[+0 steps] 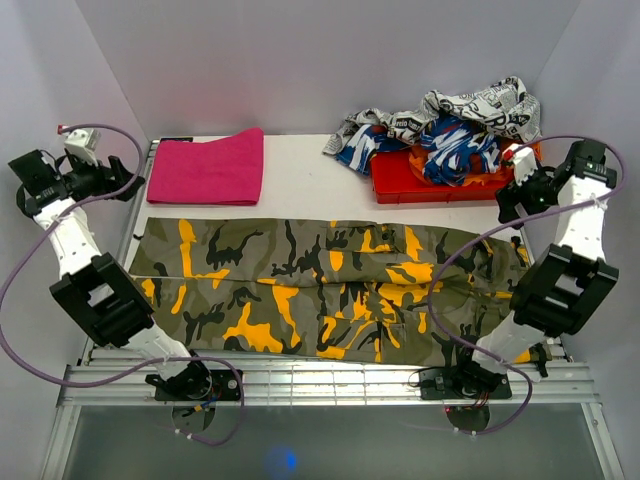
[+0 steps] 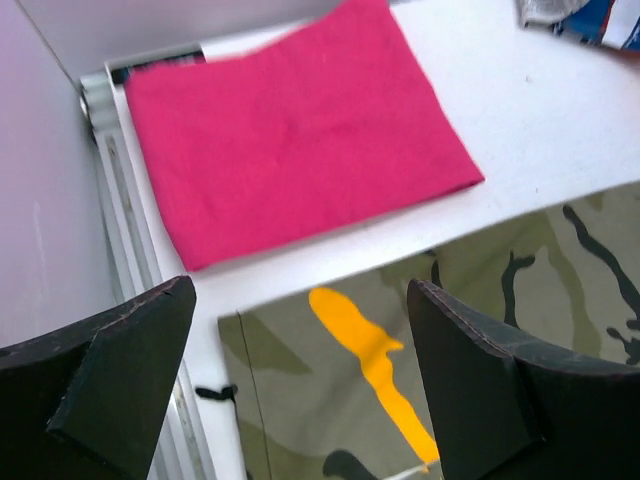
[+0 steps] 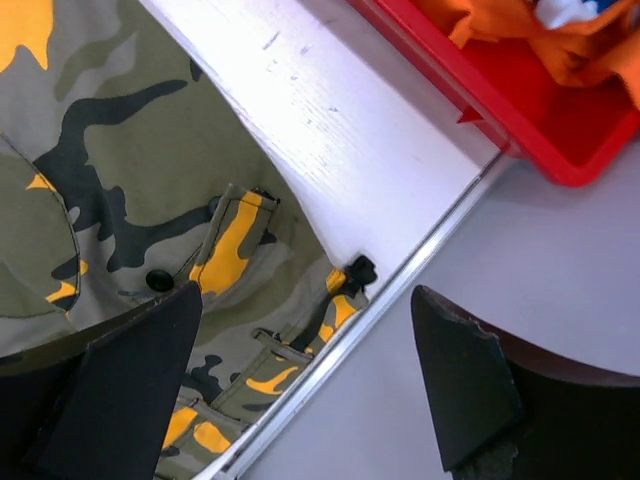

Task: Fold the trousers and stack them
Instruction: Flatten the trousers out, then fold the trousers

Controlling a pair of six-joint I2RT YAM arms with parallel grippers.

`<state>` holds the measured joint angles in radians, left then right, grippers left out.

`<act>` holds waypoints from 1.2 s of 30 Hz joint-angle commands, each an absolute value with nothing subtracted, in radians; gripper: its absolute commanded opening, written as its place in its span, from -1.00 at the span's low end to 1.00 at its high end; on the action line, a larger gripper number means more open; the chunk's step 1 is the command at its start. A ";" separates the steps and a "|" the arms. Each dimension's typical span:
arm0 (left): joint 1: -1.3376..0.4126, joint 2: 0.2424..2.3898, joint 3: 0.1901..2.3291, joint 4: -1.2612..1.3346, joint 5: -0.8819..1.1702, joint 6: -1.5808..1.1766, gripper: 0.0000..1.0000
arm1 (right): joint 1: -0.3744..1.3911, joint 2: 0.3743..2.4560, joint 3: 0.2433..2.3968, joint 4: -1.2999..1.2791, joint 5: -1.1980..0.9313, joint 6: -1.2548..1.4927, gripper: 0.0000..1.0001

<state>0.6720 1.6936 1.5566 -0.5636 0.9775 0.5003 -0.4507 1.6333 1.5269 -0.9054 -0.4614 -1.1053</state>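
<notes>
The camouflage trousers [image 1: 330,290] lie flat along the white table [image 1: 300,170], running from 9 o'clock to 3 o'clock in the top view. The leg hems are at the 9 o'clock end. The waistband, with its belt loops and a dark button, is at the 3 o'clock end.

The left arm rises from its base at 7 o'clock and leans outward past the table's left rail. It is bent at the wrist so that the left gripper [image 1: 122,183] hangs at about 10 o'clock. This gripper [image 2: 300,290] is released: its black fingers [image 2: 130,370] stand wide apart with nothing between them, above the far hem corner of the trousers [image 2: 470,330]. A folded pink towel [image 2: 300,130] lies just beyond at 11 o'clock, apart from the trousers.

The right arm mirrors it, climbing from 5 o'clock and out over the right rail. The right gripper [image 1: 512,200] is turned inward near 2 o'clock. It [image 3: 305,295] is likewise spread and grasps nothing, hanging above the waistband corner [image 3: 150,200] at the table edge.

At 1 o'clock a red tray [image 1: 400,180] holds orange cloth [image 3: 520,40]. A blue-and-white garment [image 1: 455,145] and a newsprint-patterned garment [image 1: 480,105] are heaped on the tray.
</notes>
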 commanded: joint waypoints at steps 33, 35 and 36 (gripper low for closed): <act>0.621 1.907 1.850 -0.954 0.798 0.715 0.60 | -0.402 2.197 1.772 -1.180 -0.288 -1.585 0.65; 0.621 1.904 1.845 -0.959 0.798 0.721 0.60 | -0.397 2.194 1.807 -1.201 -0.307 -1.591 0.69; 0.621 1.902 1.839 -0.959 0.799 0.722 0.60 | -0.397 2.198 1.819 -1.207 -0.307 -1.595 0.69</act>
<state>0.6258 1.9282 1.8404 -0.9379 0.7849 0.6964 -0.4103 2.2116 1.7794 -1.1580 -0.2493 -1.5604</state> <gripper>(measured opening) 0.800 0.843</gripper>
